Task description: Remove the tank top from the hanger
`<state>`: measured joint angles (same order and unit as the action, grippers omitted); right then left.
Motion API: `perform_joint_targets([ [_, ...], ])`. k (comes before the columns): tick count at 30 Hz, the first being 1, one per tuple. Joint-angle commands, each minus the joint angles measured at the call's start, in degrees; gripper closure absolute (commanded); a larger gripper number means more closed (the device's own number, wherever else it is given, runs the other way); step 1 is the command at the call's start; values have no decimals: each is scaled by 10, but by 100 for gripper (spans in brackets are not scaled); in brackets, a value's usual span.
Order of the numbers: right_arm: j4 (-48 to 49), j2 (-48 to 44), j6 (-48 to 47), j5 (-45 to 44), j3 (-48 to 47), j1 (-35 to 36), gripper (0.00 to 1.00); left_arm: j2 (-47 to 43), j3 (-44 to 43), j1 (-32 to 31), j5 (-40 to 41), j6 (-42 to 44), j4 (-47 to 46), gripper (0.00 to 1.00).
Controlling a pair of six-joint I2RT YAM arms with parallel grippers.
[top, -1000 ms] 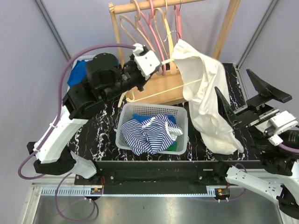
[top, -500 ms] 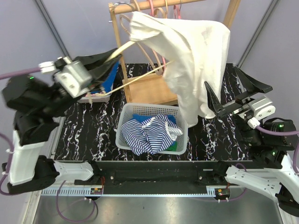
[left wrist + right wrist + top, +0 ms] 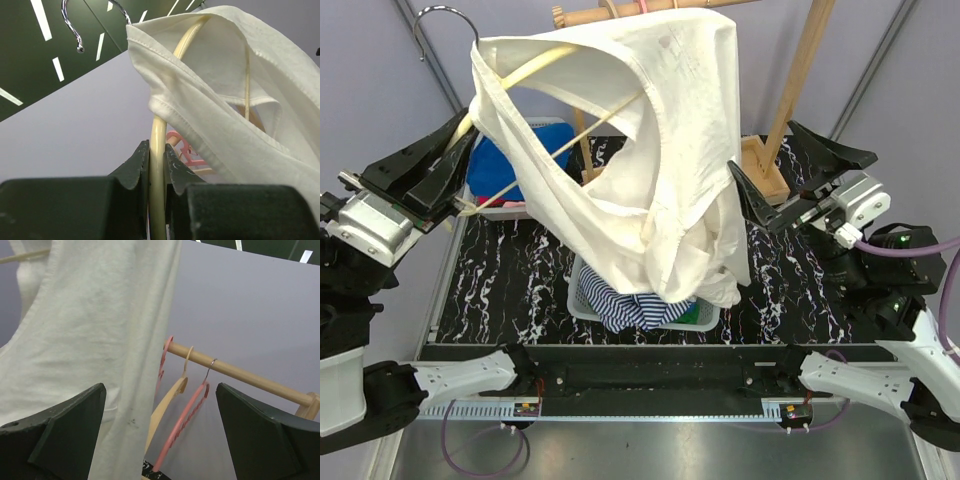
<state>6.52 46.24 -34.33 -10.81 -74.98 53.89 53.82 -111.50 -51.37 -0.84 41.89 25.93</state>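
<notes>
- Since half a second ago the left arm has swung further left and lifted, carrying the cream-white cotton tank top point(image 3: 655, 150) forward so that its hem now hangs over the white plastic basket point(image 3: 576, 292). The right arm has edged in towards the cloth.
- The left claw point(image 3: 468, 135) is pinched tight on one arm of the pale cream wooden hanger point(image 3: 542, 62). In the left wrist view its two black fingers point(image 3: 140, 160) press the bar from both sides.
- The hanger's chrome hook point(image 3: 440, 12) is off the rack and hangs on nothing.
- The tank top is still threaded on the hanger: one strap lies over the upper arm, and the body droops right and down, well above the black marbled bench point(image 3: 520, 290).
- The right claw point(image 3: 761, 144) is spread wide and holds nothing. It sits just beside the garment's right edge; whether it touches the cloth cannot be told.
- In the right wrist view, the wooden rail point(image 3: 235, 372) behind carries pink hangers point(image 3: 185, 420).
- A striped navy-and-white garment point(image 3: 625, 308) lies in the basket.
</notes>
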Motion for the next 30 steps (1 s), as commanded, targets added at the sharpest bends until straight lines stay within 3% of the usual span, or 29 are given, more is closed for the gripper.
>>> perform_joint_targets([
  [1,-7,19,24,28,-27,3,0,3,-35,3,50,40,-128,100],
  [13,-9,18,32,47,-37,3,0,35,-115,3,86,90,-208,100],
  [18,-9,11,30,42,-28,3,0,35,-124,3,63,75,-137,100],
  [23,-10,6,35,49,-15,3,0,5,-40,13,-6,36,-8,100],
  [30,-61,0,106,135,-31,3,0,-49,130,14,-15,-1,27,100],
])
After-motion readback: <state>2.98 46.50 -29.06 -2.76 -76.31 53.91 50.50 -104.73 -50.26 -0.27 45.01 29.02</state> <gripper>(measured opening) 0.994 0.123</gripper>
